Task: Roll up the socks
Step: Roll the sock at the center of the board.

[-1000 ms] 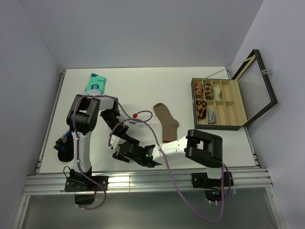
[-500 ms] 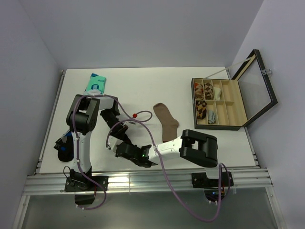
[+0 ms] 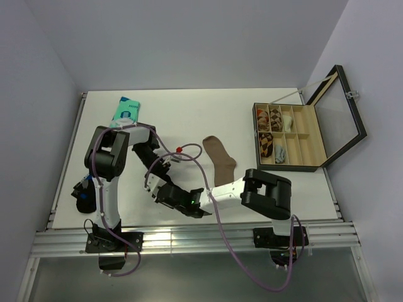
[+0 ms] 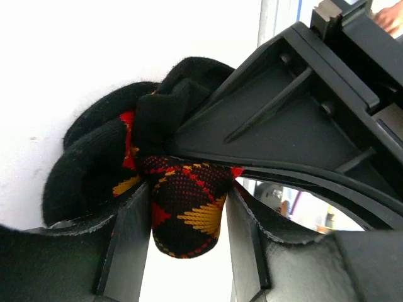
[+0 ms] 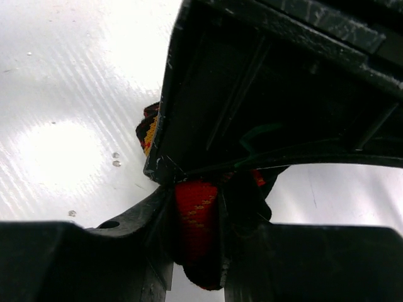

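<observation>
1. Looking at the near middle of the table (image 3: 189, 113), you have both arms meeting tip to tip over the argyle sock (image 4: 148, 167), which is bunched into a black lump with red and yellow diamonds.
2. Your right gripper (image 5: 198, 207) is clamped on a red fold of that sock, with its fingers close together.
3. Your left gripper (image 4: 189, 189) has a finger on either side of a patterned lobe of the same sock. The fabric fills the gap, but I cannot tell whether the fingers press on it.
4. The tan sock (image 3: 220, 160) lies flat and unrolled just to the right of the grippers, apart from them.
5. On the right stands the compartment box (image 3: 310, 135), with its glass lid (image 3: 340, 123) tipped back to the right.
6. In its far row, the two leftmost cells each hold a patterned roll (image 3: 261, 117), and the third holds a pale one (image 3: 288, 119).
7. In its near row, the leftmost cell holds a patterned roll (image 3: 264, 143), and the next holds a pale bluish bundle (image 3: 279, 152).
8. A teal packet (image 3: 126, 110) lies at the far left.
</observation>
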Robot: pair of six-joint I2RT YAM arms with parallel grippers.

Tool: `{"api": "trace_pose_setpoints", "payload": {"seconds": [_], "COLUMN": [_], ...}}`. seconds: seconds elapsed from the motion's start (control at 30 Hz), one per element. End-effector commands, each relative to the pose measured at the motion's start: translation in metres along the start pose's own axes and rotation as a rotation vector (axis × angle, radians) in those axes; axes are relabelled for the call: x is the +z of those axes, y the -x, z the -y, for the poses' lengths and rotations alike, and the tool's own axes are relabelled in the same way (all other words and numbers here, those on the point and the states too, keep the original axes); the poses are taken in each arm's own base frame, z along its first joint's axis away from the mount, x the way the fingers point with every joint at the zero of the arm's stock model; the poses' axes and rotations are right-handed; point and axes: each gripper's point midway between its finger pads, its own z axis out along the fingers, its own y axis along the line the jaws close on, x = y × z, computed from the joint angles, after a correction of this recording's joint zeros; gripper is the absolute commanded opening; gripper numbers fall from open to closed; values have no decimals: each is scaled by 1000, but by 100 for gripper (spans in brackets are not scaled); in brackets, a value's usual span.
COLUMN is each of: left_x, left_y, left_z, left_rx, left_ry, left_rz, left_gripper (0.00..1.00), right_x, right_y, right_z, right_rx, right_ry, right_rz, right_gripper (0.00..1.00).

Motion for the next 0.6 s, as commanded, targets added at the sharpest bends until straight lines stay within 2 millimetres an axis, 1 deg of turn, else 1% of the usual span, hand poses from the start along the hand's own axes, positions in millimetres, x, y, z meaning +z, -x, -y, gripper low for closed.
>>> {"api": "trace_pose_setpoints", "payload": {"seconds": [0.0,0.13,0.17,0.23,0.33,0.4,0.43,0.5,0.53,0.57], "left_x": [-12,-25,-31,-37,-48,-50,-52,-58,-62,-70], "left_y": [14,21,23,27,27,28,29,31,34,38], "left_z": [-8,-14,-17,-19,-20,-22,-23,-24,-29,-28], "left_rx": [89,73,74,71,56,49,40,43,44,54], "left_ry": [82,133,156,169,171,173,180,206,232,266], "left_rz": [47,94,113,138,173,184,195,218,239,266], "left_gripper": [52,53,53,55,55,55,55,55,55,54], "right_x": [-6,-9,-10,-13,-16,-17,-18,-18,-18,-18], "right_y": [-30,-33,-33,-37,-40,-44,-44,-46,-47,-49], "right_z": [2,-1,-1,0,3,3,0,1,0,-1], "right_rx": [16,61,78,98,119,122,126,144,155,180], "right_ry": [24,39,44,63,71,76,96,113,125,154], "right_rz": [-89,-99,-101,-109,-122,-139,-147,-164,-169,-182], "right_gripper": [0,0,0,0,0,0,0,0,0,0]}}
